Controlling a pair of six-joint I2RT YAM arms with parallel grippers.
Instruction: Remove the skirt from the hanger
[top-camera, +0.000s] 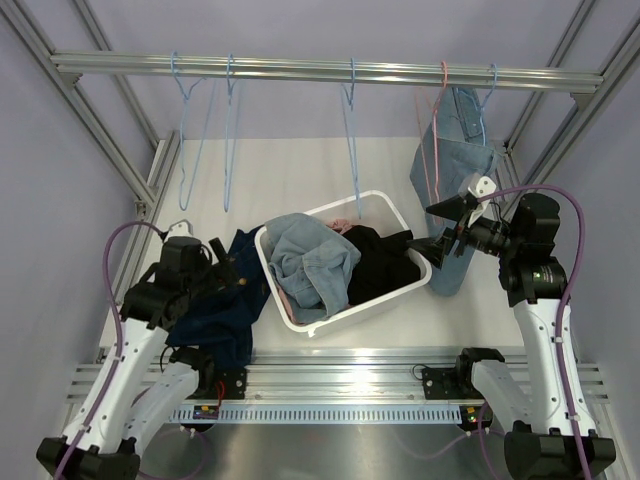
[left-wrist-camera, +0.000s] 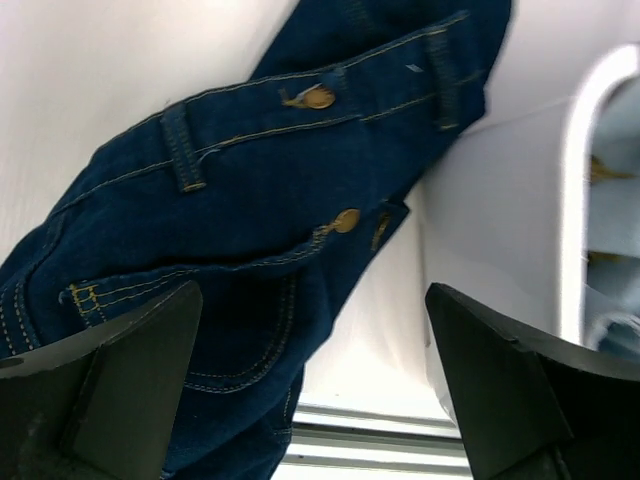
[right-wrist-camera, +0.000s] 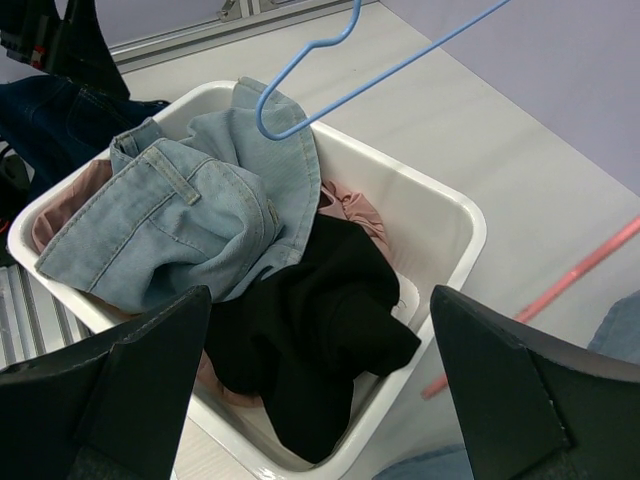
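Jaws of the left gripper (top-camera: 225, 262) stand spread wide, gripping nothing, over a dark blue denim skirt (top-camera: 220, 310) lying crumpled on the white worktop (top-camera: 290, 170) beside a white plastic basket (top-camera: 300, 325). Right gripper (top-camera: 422, 226) is likewise released, near a light blue denim skirt (top-camera: 455, 150) hanging on a thin wire hanger (top-camera: 490, 78) from the metal rail (top-camera: 300, 68)

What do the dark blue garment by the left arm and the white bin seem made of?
Dark blue garment: denim, matte woven cotton by the look, with tan topstitching, belt loops and brass-coloured buttons. White bin: probably moulded plastic, smooth with a slight sheen and rounded rim.
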